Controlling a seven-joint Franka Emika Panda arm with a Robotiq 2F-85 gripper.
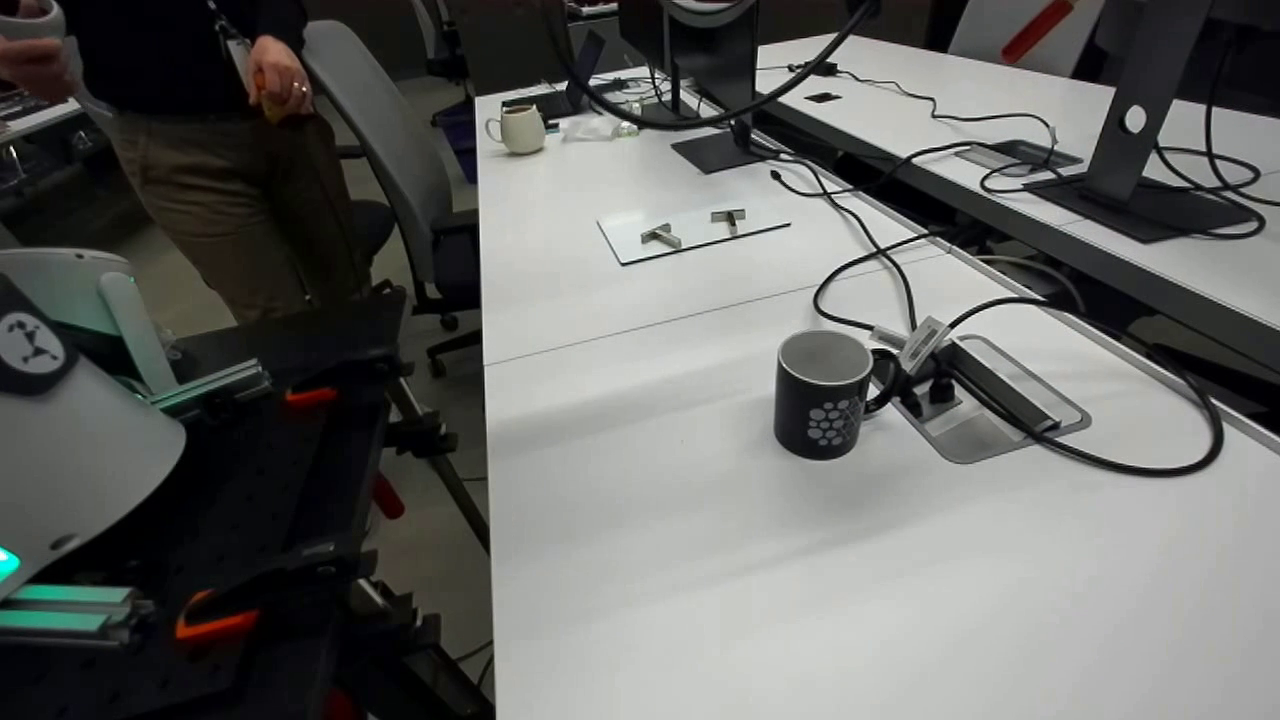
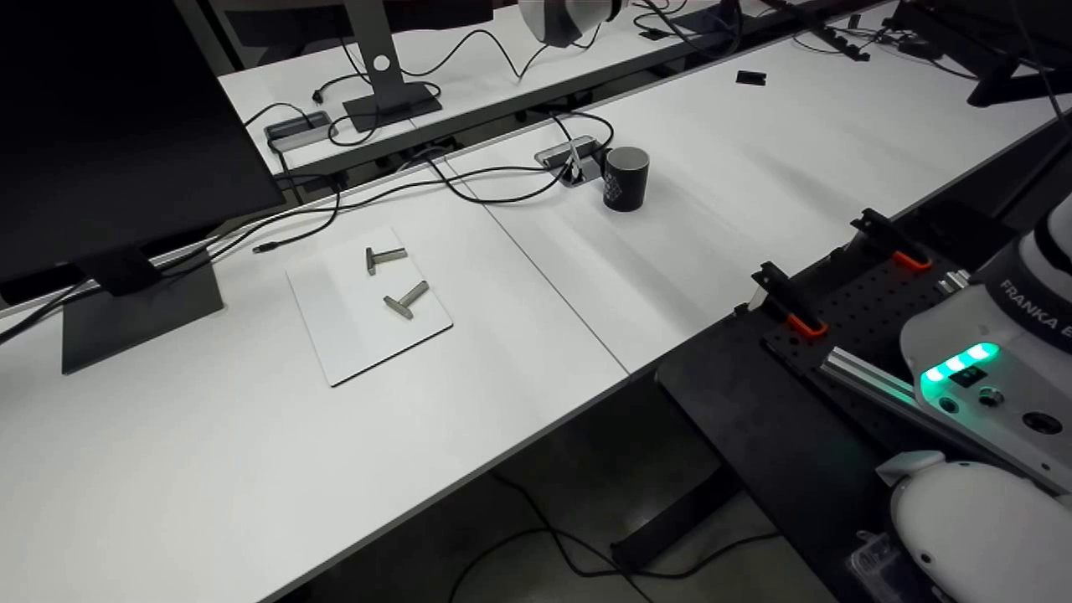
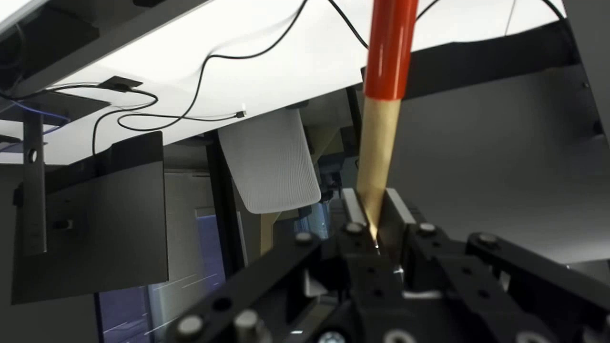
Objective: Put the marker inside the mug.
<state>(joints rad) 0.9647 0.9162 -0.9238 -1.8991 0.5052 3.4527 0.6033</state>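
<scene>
The mug [image 1: 803, 405], black with a pale print, stands upright on the white table; it also shows in an exterior view [image 2: 632, 180]. It is out of the wrist view. My gripper [image 3: 371, 196] is shut on the marker [image 3: 385, 95] in the wrist view. The fingers pinch its tan end section, and its red body sticks out beyond them. A red stick end, which looks like the marker [image 1: 1038, 32], shows high at the top edge of an exterior view, apart from the mug. The gripper does not show clearly in the exterior views.
A cable outlet [image 1: 985, 400] with black cables lies beside the mug's handle. A white board [image 1: 690, 235] with two metal T-shaped pieces lies farther along. A pale cup [image 1: 520, 130] and monitors stand on the table. A person [image 1: 210, 150] stands beyond the chair.
</scene>
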